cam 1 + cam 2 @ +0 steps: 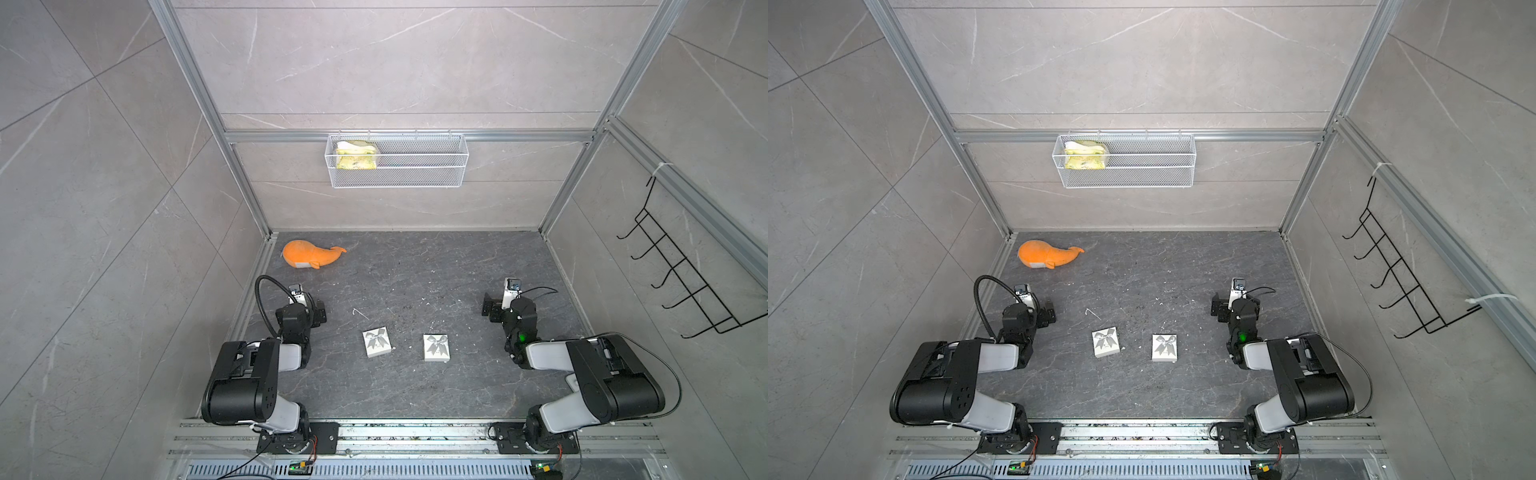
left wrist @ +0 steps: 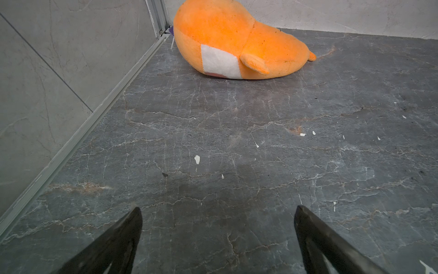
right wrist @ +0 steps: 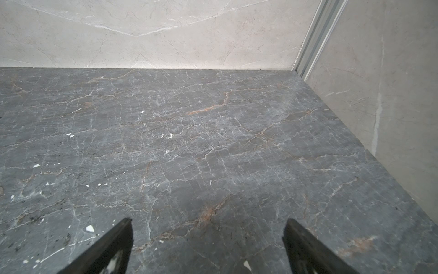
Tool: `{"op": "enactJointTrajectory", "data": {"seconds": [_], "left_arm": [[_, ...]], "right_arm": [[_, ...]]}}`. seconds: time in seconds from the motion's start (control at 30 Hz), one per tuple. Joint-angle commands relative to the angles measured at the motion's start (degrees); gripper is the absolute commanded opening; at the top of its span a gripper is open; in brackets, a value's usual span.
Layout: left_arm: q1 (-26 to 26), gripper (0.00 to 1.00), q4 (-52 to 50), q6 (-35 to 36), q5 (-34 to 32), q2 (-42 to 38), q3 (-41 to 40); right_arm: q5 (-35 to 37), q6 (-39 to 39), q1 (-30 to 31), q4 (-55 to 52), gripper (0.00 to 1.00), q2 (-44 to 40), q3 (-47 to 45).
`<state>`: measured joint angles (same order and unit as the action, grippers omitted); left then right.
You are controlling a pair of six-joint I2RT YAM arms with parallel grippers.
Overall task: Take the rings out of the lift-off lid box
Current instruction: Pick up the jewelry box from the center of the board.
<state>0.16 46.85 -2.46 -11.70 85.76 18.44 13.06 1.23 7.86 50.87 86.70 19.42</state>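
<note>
Status from my end, sweeping left to right. Orange plush whale is lying on its side in the far left corner of the dark marble table, close to the wall rail. Left arm is sitting folded on the left side. Left gripper is hovering over bare tabletop and pointing toward the whale. In its wrist view I'm seeing both fingers standing wide apart with nothing between them, so it's open and empty.

Moving to the middle, two small white gift boxes with silver bows are resting between the arms, toward the front. The left box is sitting slightly turned and the right box is sitting squarer, with the two apart from each other and neither touching a gripper. Both are showing lids on. The rings aren't showing in any view, so I can't tell which box is holding them.

Above that stretch, a white wire basket is hanging on the back wall rail, with a yellow-and-white pack sitting in its left end.

Right arm is sitting folded on the right. Right gripper is hovering over bare table and facing the far right corner, with its fingers spread wide and gripping nothing. A black hook rack is hanging on the right wall.
</note>
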Motion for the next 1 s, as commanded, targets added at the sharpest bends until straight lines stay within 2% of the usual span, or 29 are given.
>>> {"op": "enactJointTrajectory", "data": {"seconds": [0.0,0.43,0.5,0.6,0.7,0.77,0.83,0.87,0.9,0.97], "left_arm": [[0.36,1.00,3.34,1.32,-0.28,0.45,1.48],[0.17,1.00,3.39,1.98,-0.02,-0.07,1.45],[-0.06,1.00,0.42,2.38,0.62,-2.25,2.17],[-0.08,1.00,-10.51,2.22,0.89,-6.77,5.97],[-1.44,1.00,-17.33,3.53,2.10,-12.06,7.99],[-3.39,1.00,-20.03,-1.53,-1.94,-15.86,9.21],[-3.42,1.00,-23.95,-5.72,0.84,-20.51,10.27],[-3.50,1.00,-26.71,-7.22,2.10,-22.51,11.34],[-3.50,1.00,-30.96,-10.85,2.11,-24.37,13.09],[-3.49,1.00,-39.71,-16.48,2.25,-26.94,17.55]], "right_arm": [[0.30,-0.52,0.30,1.16,0.99,0.40,0.40],[0.39,-0.49,0.27,1.30,0.99,0.23,0.17],[2.74,-0.10,0.53,-1.16,0.99,-1.59,0.83],[5.61,0.09,1.01,-3.83,0.99,-4.27,1.34],[8.05,-1.60,3.13,-6.51,0.99,-9.76,0.76],[10.88,-4.43,6.29,-10.54,0.99,-13.39,2.07],[17.30,-5.72,10.89,-16.66,0.99,-16.28,5.27],[17.84,-5.68,12.57,-19.55,0.99,-17.77,6.75],[16.08,-4.94,13.83,-23.46,0.99,-19.93,8.45],[7.12,-0.15,14.31,-29.03,0.99,-24.93,10.85]]}}
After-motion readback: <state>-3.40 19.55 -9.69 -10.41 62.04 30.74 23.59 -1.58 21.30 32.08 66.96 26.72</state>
